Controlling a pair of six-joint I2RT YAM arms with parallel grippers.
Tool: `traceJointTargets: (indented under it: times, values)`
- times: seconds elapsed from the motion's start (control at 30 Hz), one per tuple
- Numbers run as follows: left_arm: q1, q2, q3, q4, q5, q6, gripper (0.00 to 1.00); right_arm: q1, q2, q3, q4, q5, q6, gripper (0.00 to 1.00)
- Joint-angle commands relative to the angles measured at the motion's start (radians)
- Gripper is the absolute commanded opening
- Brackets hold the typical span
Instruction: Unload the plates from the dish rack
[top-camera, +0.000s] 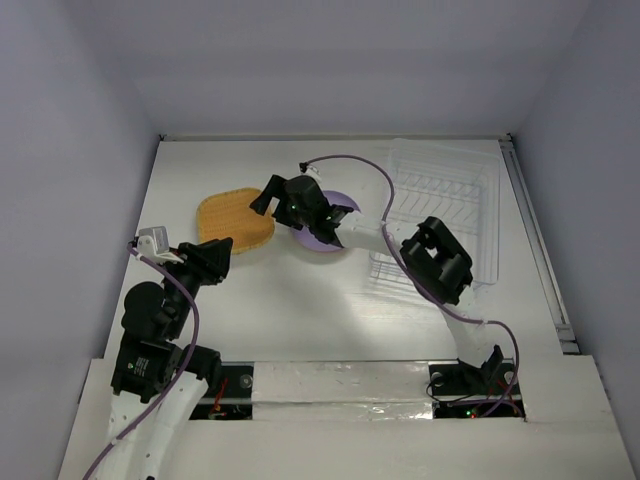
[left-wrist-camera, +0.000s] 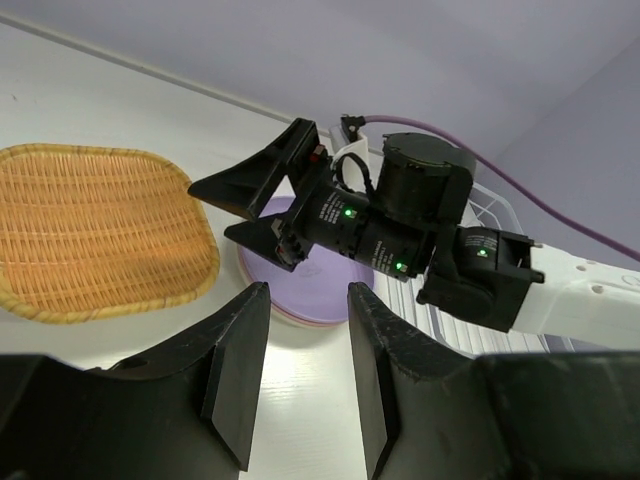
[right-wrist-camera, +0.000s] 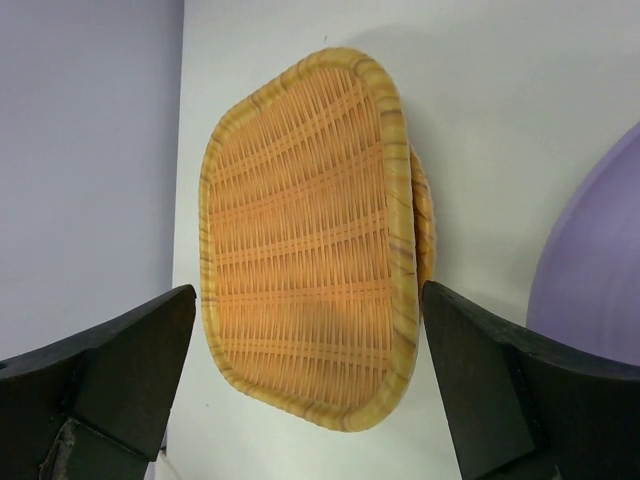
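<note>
Orange plate (top-camera: 235, 222), purple plate (top-camera: 322, 241) outside rack (top-camera: 445, 190)

The white table (top-camera: 300, 320) carries 3 things. Left of middle an orange woven rounded-square plate (top-camera: 235, 222) lies flat, with a 2nd woven rim showing under its edge. Just to its right, not touching it, lies a purple round plate (left-wrist-camera: 305, 292). Toward the far right corner stands the clear wire dish rack (top-camera: 450, 190).
</note>
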Motion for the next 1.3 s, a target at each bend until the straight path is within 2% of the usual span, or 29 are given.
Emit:
traceJointTargets:
  times: [0.0,0.2,0.27,0.33,0.37,0.4,0.43,0.5,0.53,0.67,0.73,0.77,0.8,0.83,0.9,0.93,1.0,1.1,1.27]
  values:
    - [0.008,0.009,0.012,0.046,0.008,-0.002,0.34,0.02,-0.062,-0.014,-0.026,0.073,-0.049,1.0]
    - [0.018,0.006,0.014,0.044,0.013,0.001,0.35,0.03,-0.135,-0.12,0.011,0.105,-0.068,0.99]
    - [0.018,0.008,0.015,0.046,0.016,0.001,0.38,0.03,-0.174,-0.173,0.036,0.114,-0.086,0.96]
    - [0.027,0.009,0.017,0.043,0.019,0.003,0.44,0.03,-0.253,-0.219,0.072,0.114,-0.106,0.74]
    - [0.027,0.009,0.018,0.043,0.022,0.006,0.47,0.039,-0.285,-0.271,0.085,0.12,-0.132,0.59]
    - [0.027,0.009,0.02,0.044,0.022,0.006,0.5,0.039,-0.362,-0.304,0.1,0.122,-0.147,0.41]
    - [0.027,0.009,0.02,0.043,0.024,0.008,0.53,0.039,-0.403,-0.334,0.123,0.127,-0.164,0.16]
    - [0.027,0.011,0.021,0.043,0.025,0.009,0.62,0.039,-0.494,-0.438,0.143,0.142,-0.218,0.02]
    - [0.027,0.012,0.023,0.044,0.028,0.012,0.65,0.039,-0.59,-0.472,0.157,0.147,-0.238,0.0]
    - [0.027,0.014,0.027,0.05,0.041,0.02,0.76,0.039,-0.857,-0.624,0.128,0.18,-0.356,0.0]
    - [0.027,0.014,0.029,0.052,0.041,0.023,0.78,0.039,-0.975,-0.705,0.081,0.205,-0.393,0.0]
    - [0.027,0.014,0.032,0.052,0.041,0.027,0.79,0.039,-1.101,-0.729,0.064,0.238,-0.428,0.01]
    - [0.027,0.012,0.038,0.052,0.038,0.029,0.79,0.039,-1.164,-0.75,0.041,0.255,-0.442,0.05]
    - [0.027,0.003,0.043,0.053,0.036,0.031,0.8,0.039,-1.227,-0.766,-0.02,0.28,-0.453,0.22]
    - [0.027,-0.005,0.061,0.066,0.027,0.037,0.82,0.039,-1.411,-0.801,-0.084,0.369,-0.479,0.46]
    - [0.027,-0.006,0.069,0.069,0.025,0.038,0.84,0.039,-1.472,-0.809,-0.135,0.396,-0.49,0.67]
    - [0.027,-0.003,0.099,0.069,0.01,0.041,0.86,0.039,-1.637,-0.818,-0.208,0.472,-0.502,0.86]
    - [0.027,0.009,0.139,0.072,-0.007,0.04,0.87,0.039,-1.81,-0.839,-0.26,0.513,-0.542,0.9]
    - [0.027,0.002,0.173,0.073,-0.065,0.055,0.87,0.039,-1.945,-0.897,-0.283,0.579,-0.548,0.9]
